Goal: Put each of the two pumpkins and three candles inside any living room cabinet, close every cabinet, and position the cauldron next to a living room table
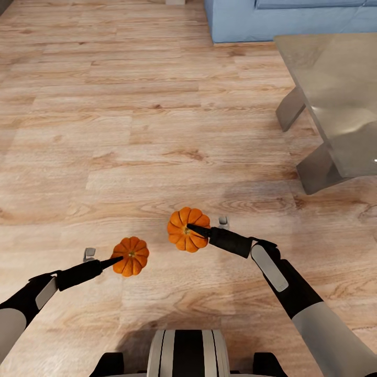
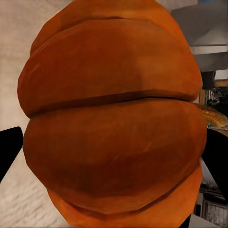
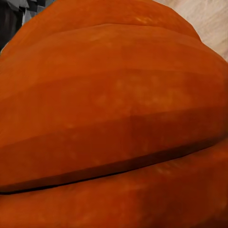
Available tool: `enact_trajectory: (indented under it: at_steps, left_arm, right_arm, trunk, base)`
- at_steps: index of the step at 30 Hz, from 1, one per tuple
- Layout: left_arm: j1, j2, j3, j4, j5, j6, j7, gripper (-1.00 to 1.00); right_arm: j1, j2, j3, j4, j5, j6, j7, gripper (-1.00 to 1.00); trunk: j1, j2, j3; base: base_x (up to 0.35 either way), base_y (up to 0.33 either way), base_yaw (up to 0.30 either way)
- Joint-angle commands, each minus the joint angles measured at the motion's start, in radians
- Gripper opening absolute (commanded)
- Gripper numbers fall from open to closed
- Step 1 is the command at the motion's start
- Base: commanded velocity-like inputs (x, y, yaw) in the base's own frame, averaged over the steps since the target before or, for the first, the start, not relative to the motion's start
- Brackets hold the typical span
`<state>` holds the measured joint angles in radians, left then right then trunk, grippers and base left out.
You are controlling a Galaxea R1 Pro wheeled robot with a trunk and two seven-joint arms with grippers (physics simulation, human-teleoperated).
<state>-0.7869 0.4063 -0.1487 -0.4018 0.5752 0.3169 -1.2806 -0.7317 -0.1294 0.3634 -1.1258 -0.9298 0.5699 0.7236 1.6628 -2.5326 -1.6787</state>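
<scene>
Two orange ribbed pumpkins hang above the wooden floor in the head view. My left gripper (image 1: 121, 256) is shut on the left pumpkin (image 1: 134, 258), whose ribs loom close in the left wrist view (image 2: 114, 118) between dark fingers (image 2: 9, 152). Higher and to the right, my right gripper (image 1: 191, 229) is shut on the other pumpkin (image 1: 184, 238), seen as a broad orange surface in the right wrist view (image 3: 114, 118). The table (image 1: 335, 89), pale glassy top on slanted grey legs, stands at the right. Candles, cabinet and cauldron are out of view.
A blue sofa (image 1: 283, 21) stands at the far edge behind the table. Light wooden floor (image 1: 131, 131) stretches ahead and to the left. My own base (image 1: 187, 353) shows at the near edge.
</scene>
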Motion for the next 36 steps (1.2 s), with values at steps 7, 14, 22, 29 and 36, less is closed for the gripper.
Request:
enact_trajectory:
  at_steps: [7,14,22,29,36]
  left_arm:
    - [0.000,0.024,0.047,0.000,0.001,0.000,0.000,-1.00]
    - [0.000,0.024,0.064,-0.018,-0.006,0.022,-0.006,-1.00]
    - [-0.002,0.059,0.061,-0.075,-0.007,0.104,-0.012,-1.00]
    - [0.000,0.112,0.060,-0.116,-0.009,0.135,-0.089,-1.00]
    - [-0.002,0.139,0.063,-0.118,-0.007,0.139,-0.160,-1.00]
  right_arm:
    - [0.000,0.002,0.005,0.005,0.000,-0.001,-0.062,-1.00]
    - [0.000,0.005,0.009,0.010,0.077,-0.004,-0.109,-1.00]
    - [0.000,0.019,0.012,0.013,0.135,-0.016,-0.191,-1.00]
    - [0.000,0.028,0.012,0.020,0.161,-0.029,-0.200,-1.00]
    - [0.000,0.028,0.012,0.031,0.178,-0.052,-0.202,-1.00]
  trunk:
    - [0.000,0.000,0.000]
    - [-0.003,0.002,0.027]
    - [-0.007,0.003,0.058]
    - [-0.010,0.005,0.085]
    - [-0.013,0.007,0.112]
  base:
    - [-0.001,0.000,0.000]
    - [0.000,0.000,0.000]
    - [0.000,0.000,0.000]
    - [0.000,0.000,0.000]
    - [0.000,0.000,0.025]
